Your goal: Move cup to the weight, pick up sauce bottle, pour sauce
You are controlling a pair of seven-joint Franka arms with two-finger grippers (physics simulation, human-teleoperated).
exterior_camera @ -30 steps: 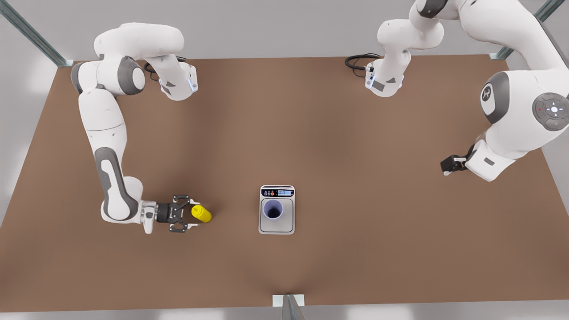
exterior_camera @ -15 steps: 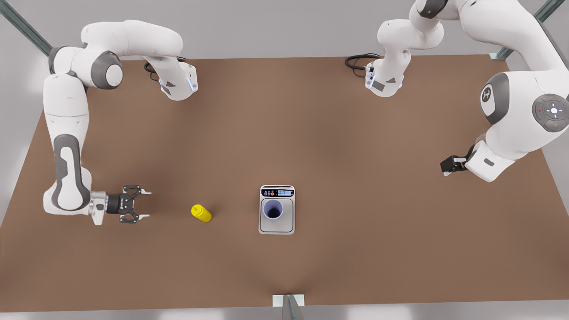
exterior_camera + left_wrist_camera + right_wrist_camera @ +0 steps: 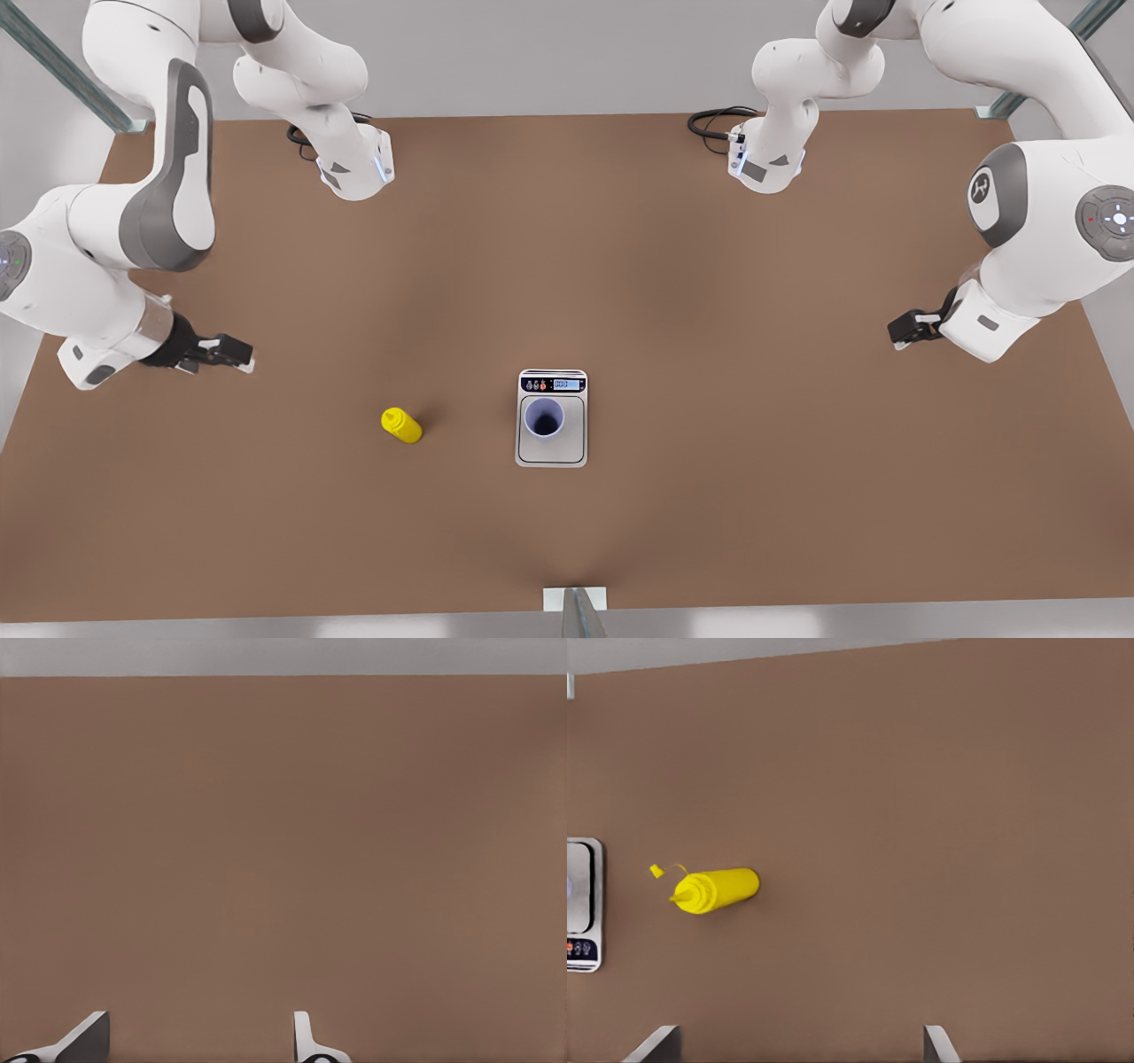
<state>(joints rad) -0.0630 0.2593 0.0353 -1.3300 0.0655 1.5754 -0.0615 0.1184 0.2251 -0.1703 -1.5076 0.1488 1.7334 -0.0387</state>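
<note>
Brown table [image 3: 709, 496]: sauce bottle [image 3: 401, 425] beside weight [image 3: 551, 418]; both pincers (right [image 3: 241, 354], left [image 3: 897, 332]) spread, empty.

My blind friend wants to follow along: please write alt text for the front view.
A lavender cup stands on a silver scale on a brown table, a yellow sauce bottle apart on the front view's left. The right claw, nearer the bottle, and the left claw at the far side are open and empty.

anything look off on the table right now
Nothing looks spilled or damaged. The cup stands upright on the scale. The bottle lies alone beside it with its cap flipped open, and both open grippers, right and left, hang far from it.
</note>
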